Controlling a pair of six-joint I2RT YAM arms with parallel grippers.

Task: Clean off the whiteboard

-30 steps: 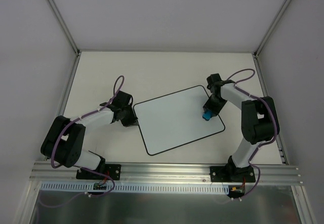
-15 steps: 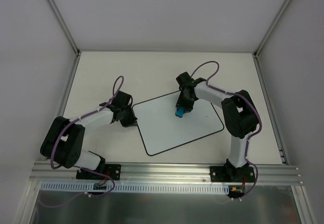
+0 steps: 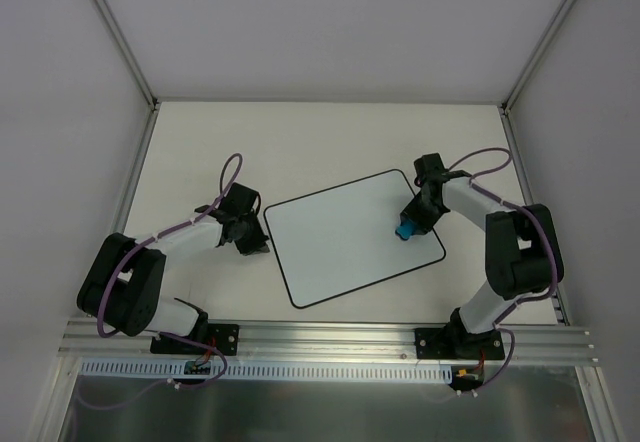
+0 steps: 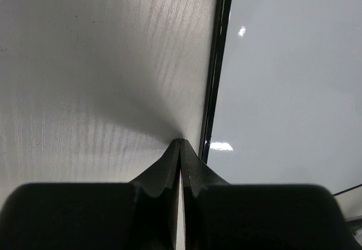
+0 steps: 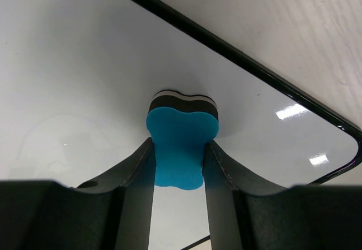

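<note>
The whiteboard (image 3: 340, 240) lies flat and tilted in the middle of the table, white with a thin black border, with no marks that I can see. My right gripper (image 3: 405, 228) is shut on the blue eraser (image 5: 181, 142), whose dark felt face presses on the board near its right edge. The board also shows in the right wrist view (image 5: 73, 86). My left gripper (image 3: 262, 244) is shut and empty, its tips on the table beside the board's left edge (image 4: 214, 86).
The cream table (image 3: 300, 137) is walled by white panels with metal posts. An aluminium rail (image 3: 320, 337) carries both arm bases at the near edge.
My right gripper swept the eraser left to the board's middle top, then back right to near the right edge. The left arm stayed in place at the board's left edge.
</note>
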